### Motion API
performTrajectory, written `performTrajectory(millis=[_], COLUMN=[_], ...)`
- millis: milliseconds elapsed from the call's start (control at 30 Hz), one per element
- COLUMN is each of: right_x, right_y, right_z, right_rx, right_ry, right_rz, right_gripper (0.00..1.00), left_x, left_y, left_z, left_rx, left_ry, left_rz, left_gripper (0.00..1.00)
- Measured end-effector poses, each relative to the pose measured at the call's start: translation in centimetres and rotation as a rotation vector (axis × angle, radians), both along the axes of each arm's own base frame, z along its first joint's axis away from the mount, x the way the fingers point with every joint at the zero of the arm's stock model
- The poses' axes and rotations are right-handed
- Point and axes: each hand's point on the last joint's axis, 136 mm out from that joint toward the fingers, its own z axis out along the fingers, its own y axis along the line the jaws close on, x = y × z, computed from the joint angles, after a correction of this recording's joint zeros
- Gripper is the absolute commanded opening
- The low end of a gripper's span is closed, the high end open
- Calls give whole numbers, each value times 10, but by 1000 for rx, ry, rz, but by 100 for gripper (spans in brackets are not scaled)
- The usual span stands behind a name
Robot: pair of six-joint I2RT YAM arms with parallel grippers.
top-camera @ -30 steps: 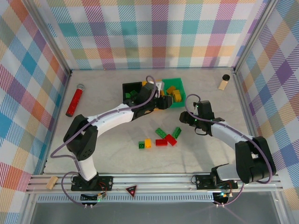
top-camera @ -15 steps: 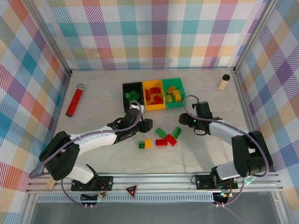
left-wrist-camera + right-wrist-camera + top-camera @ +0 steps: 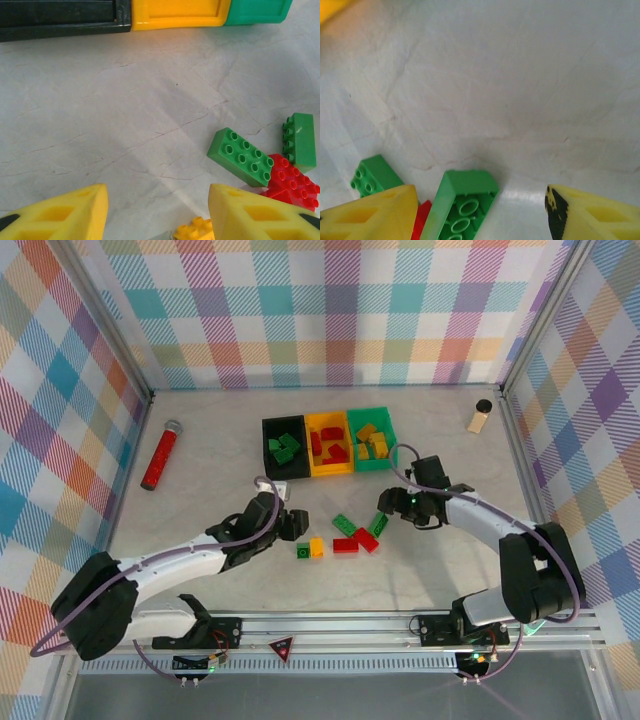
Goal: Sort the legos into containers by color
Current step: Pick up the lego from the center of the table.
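Three containers stand in a row at the back: black (image 3: 283, 445), yellow (image 3: 329, 445) and green (image 3: 371, 440), each holding legos. Several loose legos lie nearer: a small green one (image 3: 302, 551), a yellow one (image 3: 317, 546), two red ones (image 3: 345, 545) and two long green ones (image 3: 346, 525). My left gripper (image 3: 300, 528) hovers open just left of this group. Bare table lies between its fingers (image 3: 65, 215), with the yellow brick (image 3: 197, 231) by the right one. My right gripper (image 3: 480, 215) is open over an overturned green brick (image 3: 462, 207), not touching it.
A long red cylinder (image 3: 159, 454) lies at the far left. A small tan bottle (image 3: 479, 416) stands at the back right. Checked walls enclose the table. In the left wrist view, a green brick (image 3: 240, 156) and a red brick (image 3: 292, 185) lie to the right.
My left arm has pulled back from the bins toward the near side and now sits beside the loose bricks. My right gripper has shifted slightly left over the green brick.
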Motion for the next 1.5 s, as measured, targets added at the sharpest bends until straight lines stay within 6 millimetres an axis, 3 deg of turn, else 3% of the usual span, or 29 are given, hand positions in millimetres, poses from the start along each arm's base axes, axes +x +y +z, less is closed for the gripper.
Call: performTrajectory(millis=[167,367,633,700,867,967,1233,1333,1500], right_x=[-15,-11,-15,-15,-14,-14,4,27,74], right_y=[11,35,39,40,43,45,56,73,119], right_z=[-4,-10,-27,-27,-32,-31,-10,14,54], right_rx=[-8,-34,-64,-66,-74,-74,-69,-49,-20], right_ry=[57,85,135,135,138,133,78,14,-101], right_rz=[24,67,67,70,69,77,90,115,189], right_gripper=[69,66,61,57,32,26,23,25,26], left_x=[-4,-9,-11,-11,-13,-14,-13,-14,-15], left_y=[7,13,36,45,65,74,95,101,102], left_z=[2,3,12,12,-1,-8,-16,-22,-26], left_rx=[-5,-4,22,34,84,110,114,101,67], left_ry=[-19,-27,-56,-58,-26,-3,37,67,107], left_rz=[11,18,97,137,223,262,365,391,398], left_gripper=[55,55,57,58,56,53,52,52,52])
